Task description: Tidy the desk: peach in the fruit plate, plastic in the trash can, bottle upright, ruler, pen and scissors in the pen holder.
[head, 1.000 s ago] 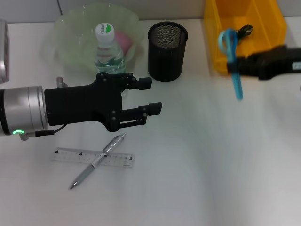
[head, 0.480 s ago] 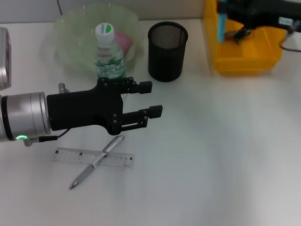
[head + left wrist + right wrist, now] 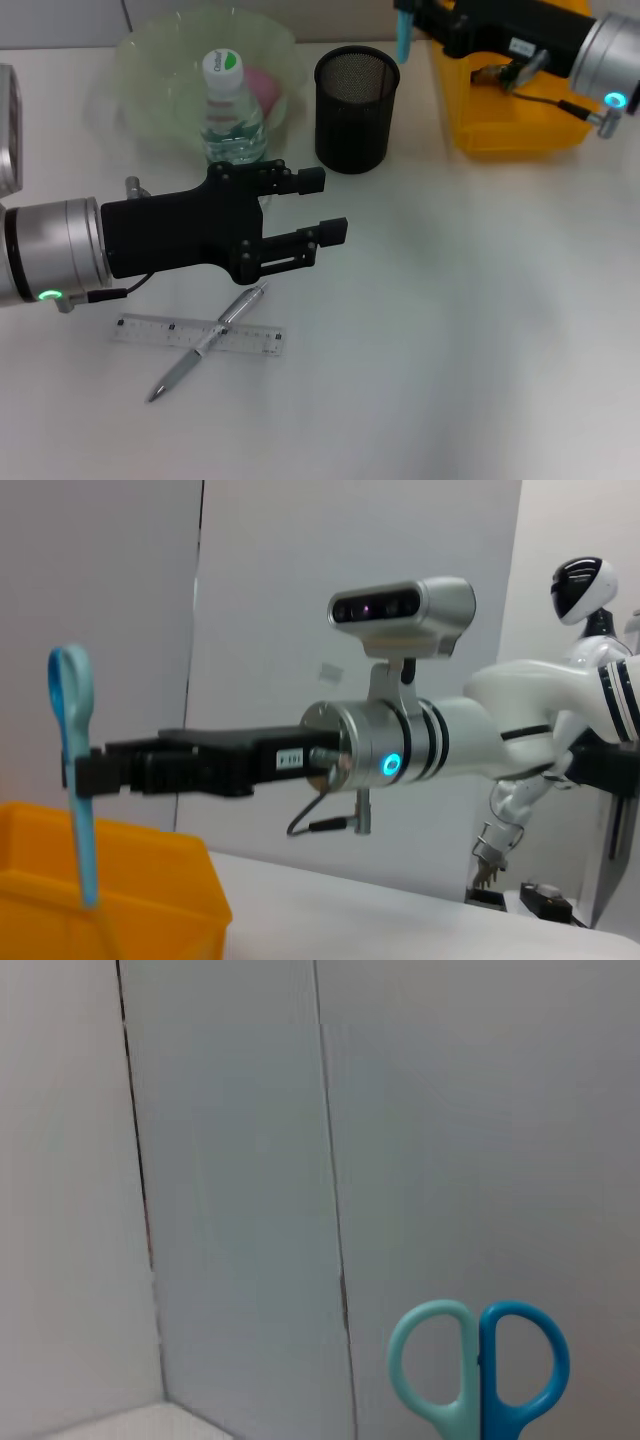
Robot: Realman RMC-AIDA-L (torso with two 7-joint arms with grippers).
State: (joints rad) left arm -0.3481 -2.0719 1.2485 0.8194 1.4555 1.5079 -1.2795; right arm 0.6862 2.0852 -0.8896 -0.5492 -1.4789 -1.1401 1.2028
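Scissors (image 3: 402, 38) hang blades-down, pinched in my right gripper (image 3: 420, 22), just above the far right rim of the mesh pen holder (image 3: 356, 108), beside the yellow bin (image 3: 520, 110). Left gripper (image 3: 315, 205) hovers with fingers apart over the table, near the upright bottle (image 3: 232, 112); pen (image 3: 205, 342) lies across ruler (image 3: 198, 334) below it.

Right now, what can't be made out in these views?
- Scissors handles: head view cuts them at the top edge; only the wrist views show them.
- Peach: mostly behind the bottle, head view.
- Bin contents: right gripper and arm cover them.
- Ruler markings: too small, pen lies across it.
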